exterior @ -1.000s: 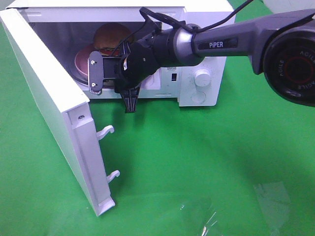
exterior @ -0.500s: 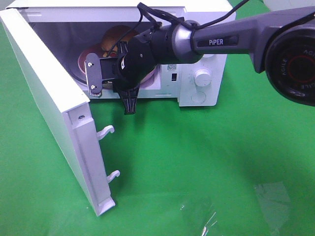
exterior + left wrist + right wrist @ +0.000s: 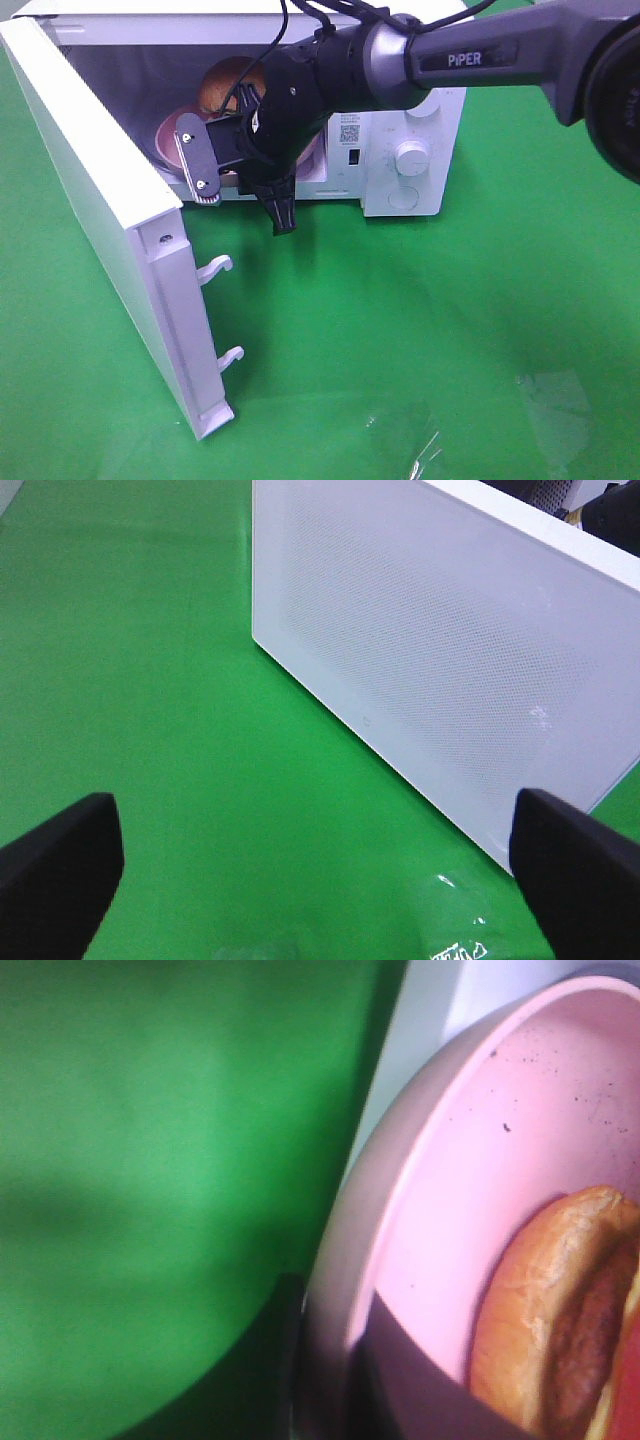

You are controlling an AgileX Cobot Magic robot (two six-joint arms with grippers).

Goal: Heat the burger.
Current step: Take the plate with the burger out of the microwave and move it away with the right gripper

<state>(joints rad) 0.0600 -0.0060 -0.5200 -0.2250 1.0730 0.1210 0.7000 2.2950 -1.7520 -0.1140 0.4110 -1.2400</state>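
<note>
The burger point(image 3: 222, 85) sits on a pink plate point(image 3: 168, 130) inside the open white microwave point(image 3: 400, 120). My right gripper point(image 3: 268, 185) hangs at the oven's mouth, in front of the plate, with one black finger point(image 3: 285, 215) pointing down past the oven floor. The right wrist view shows the plate's rim point(image 3: 400, 1190) very close, running down into a dark finger point(image 3: 290, 1360), with the burger point(image 3: 560, 1310) beside it; the jaws look shut on that rim. My left gripper point(image 3: 320, 880) is open, facing the outer face of the door point(image 3: 450, 660).
The microwave door point(image 3: 110, 220) stands wide open at the left, with two latch hooks point(image 3: 215, 268) on its edge. A knob point(image 3: 408, 155) is on the control panel. A green mat point(image 3: 420, 320) covers the table, with a shiny clear film point(image 3: 430, 445) near the front.
My right gripper shifted slightly right and up at the oven mouth and its jaws closed. The plate and burger shifted a little inside the oven. The left gripper stayed still.
</note>
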